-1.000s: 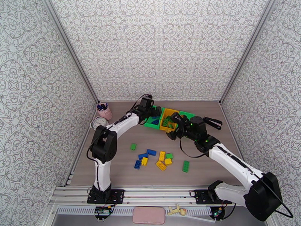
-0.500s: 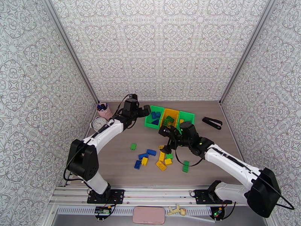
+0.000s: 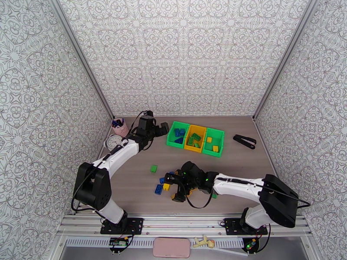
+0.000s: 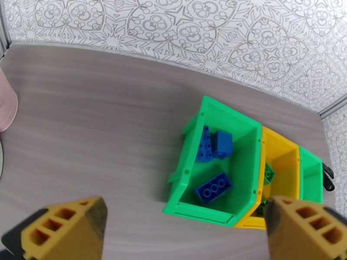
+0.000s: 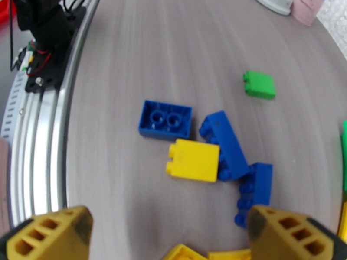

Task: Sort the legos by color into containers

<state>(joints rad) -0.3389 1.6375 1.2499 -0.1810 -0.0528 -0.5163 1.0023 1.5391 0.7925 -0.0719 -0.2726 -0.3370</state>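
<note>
From above, the containers (image 3: 174,145) sit in a row toward the far side of the desk (image 3: 243,170), while the loose legos (image 3: 159,189) lie clustered nearer the arm bases, one green brick (image 3: 153,168) a little apart. The left end effector (image 3: 161,128) hovers just left of the containers, jaws wide and empty, probably because its load is already dropped. The right end effector (image 3: 172,188) hangs low over the cluster, also spread wide, seemingly lining up a pick. In the left wrist view, the left end effector (image 4: 184,217) gapes above the left green bin (image 4: 204,211), where blue bricks (image 4: 212,187) lie on the floor; a green brick (image 4: 269,173) shows in the yellow bin (image 4: 282,163) beside it, so colours appear assigned bin by bin. In the right wrist view, the right end effector (image 5: 170,222) stands open and holds nothing, with a yellow brick (image 5: 193,160) touching a blue brick (image 5: 225,146) just ahead. That contact may make a clean single grasp awkward.
</note>
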